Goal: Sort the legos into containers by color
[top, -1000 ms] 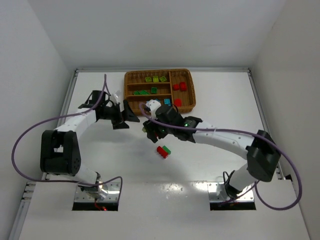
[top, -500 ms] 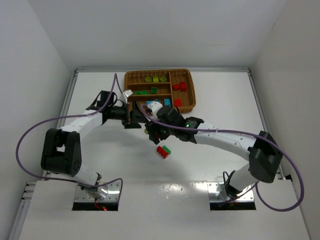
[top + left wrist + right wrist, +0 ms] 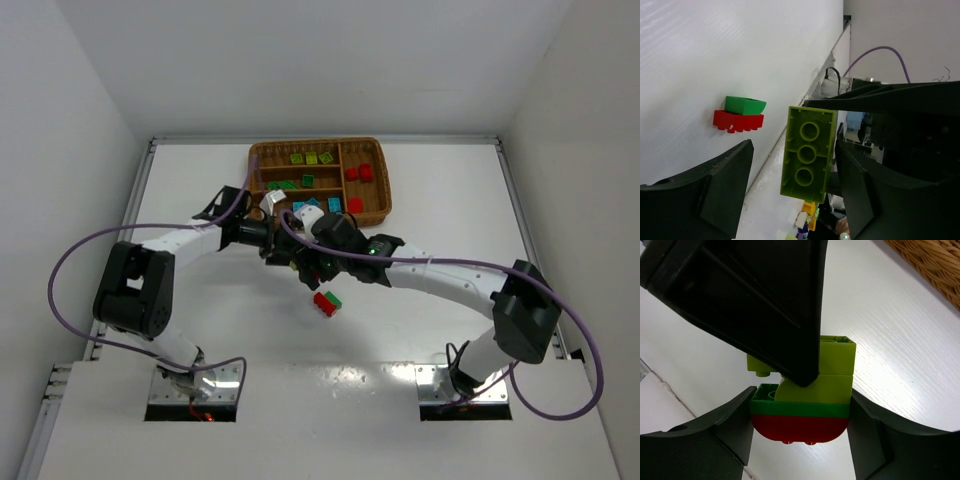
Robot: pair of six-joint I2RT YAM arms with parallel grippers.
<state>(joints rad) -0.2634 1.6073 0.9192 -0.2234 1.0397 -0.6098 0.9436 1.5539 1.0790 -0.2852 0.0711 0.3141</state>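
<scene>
Since a second ago the left arm has swung in from the left side of the worktop point(image 3: 450, 200), and its left claw point(image 3: 278, 248) now sits right against the right claw point(image 3: 300, 265), just in front of the tray point(image 3: 256, 176). The right arm has barely shifted.

The right claw point(image 3: 801, 405) is clamped on a small stack point(image 3: 800, 410): a red piece at the bottom, a dark green layer over it, and a lime brick point(image 3: 837, 367) on top. Its fingers press against the sides of the lower layers. One black finger of the left claw lies across the lime brick in the right wrist view and hides part of it.

From the left wrist, the left claw point(image 3: 792, 145) has its jaws apart around the lime brick point(image 3: 807, 152). One finger is close to the brick's side, while a clear gap shows on the other side.

A loose pair point(image 3: 326, 301) lies on the worktop near the claws, on the side away from the tray. It is a green piece lying beside a red one point(image 3: 739, 121).

Inside the tray, lime bricks point(image 3: 305, 157) fill the far long slot, dark green bricks point(image 3: 290, 184) the middle one, cyan bricks point(image 3: 333, 203) the near one, and red bricks point(image 3: 360, 173) the upright slot on the right.
</scene>
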